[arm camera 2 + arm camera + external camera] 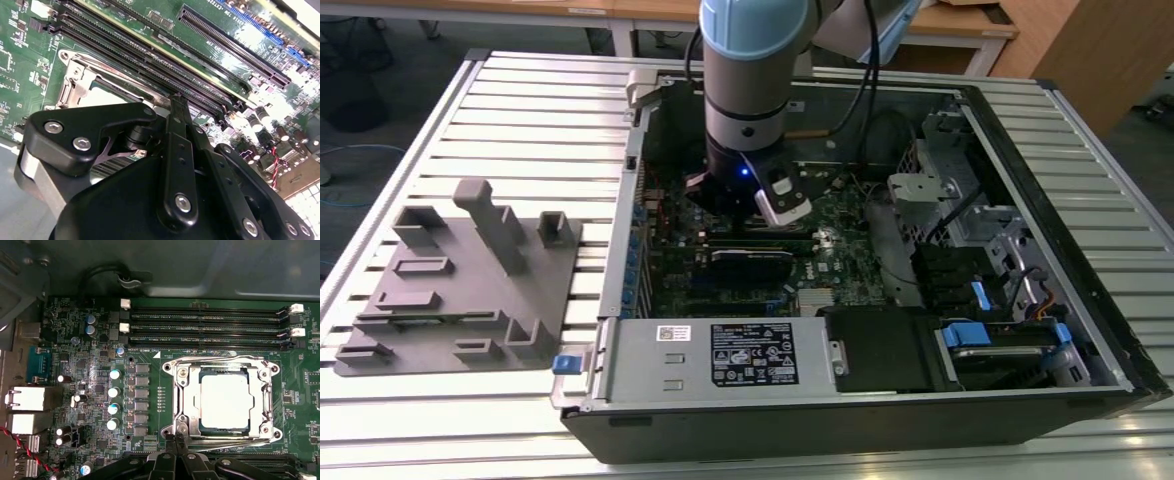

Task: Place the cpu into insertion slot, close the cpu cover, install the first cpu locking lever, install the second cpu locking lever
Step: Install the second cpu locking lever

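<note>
Silvery metal is showing the cpu (224, 401) seated in the insertion slot (188, 405), with the cpu cover (223, 364) closed over it. The gripper (176, 442), fingers pressed together, is touching a locking lever at the socket's seven o'clock corner; pressing it home likely calls for steady downward force.

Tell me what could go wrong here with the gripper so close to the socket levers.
The gripper sits at the cpu cover's edge, by the thin locking lever; a slip might bend the lever or scrape the board. The cpu looks seated under the cover, but any tilt could damage the insertion slot when clamped.
</note>
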`<state>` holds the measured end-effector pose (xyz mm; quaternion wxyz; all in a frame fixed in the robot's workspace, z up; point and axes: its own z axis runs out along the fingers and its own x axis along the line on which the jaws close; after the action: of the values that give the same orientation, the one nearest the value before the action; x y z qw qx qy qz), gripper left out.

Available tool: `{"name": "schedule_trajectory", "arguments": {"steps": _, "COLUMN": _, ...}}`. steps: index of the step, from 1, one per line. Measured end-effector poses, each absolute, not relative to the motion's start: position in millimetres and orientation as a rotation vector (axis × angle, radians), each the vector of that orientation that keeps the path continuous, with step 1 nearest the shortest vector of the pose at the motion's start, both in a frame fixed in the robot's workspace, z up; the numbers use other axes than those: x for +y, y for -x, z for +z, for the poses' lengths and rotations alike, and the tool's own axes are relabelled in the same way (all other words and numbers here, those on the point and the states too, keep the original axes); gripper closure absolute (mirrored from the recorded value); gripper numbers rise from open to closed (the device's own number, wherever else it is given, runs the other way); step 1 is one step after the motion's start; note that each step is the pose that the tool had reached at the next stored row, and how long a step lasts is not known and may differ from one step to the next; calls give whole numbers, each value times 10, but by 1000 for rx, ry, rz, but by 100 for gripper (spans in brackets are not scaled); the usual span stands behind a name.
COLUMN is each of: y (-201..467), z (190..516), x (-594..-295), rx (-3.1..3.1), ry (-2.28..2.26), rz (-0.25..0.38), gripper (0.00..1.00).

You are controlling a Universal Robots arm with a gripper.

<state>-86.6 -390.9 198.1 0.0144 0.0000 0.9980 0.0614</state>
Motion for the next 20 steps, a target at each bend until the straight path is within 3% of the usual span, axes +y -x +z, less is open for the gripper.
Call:
{"name": "schedule_trajectory", "arguments": {"steps": 13, "y": 869, "z": 1975, "x": -3909, "rx": 3108, "ry": -1, "rz": 207, "gripper": 89}}
{"name": "schedule_trajectory", "arguments": {"steps": 20, "y": 868, "z": 2153, "x": -3908, "rx": 3108, "ry": -1, "rz": 207, "gripper": 89}}
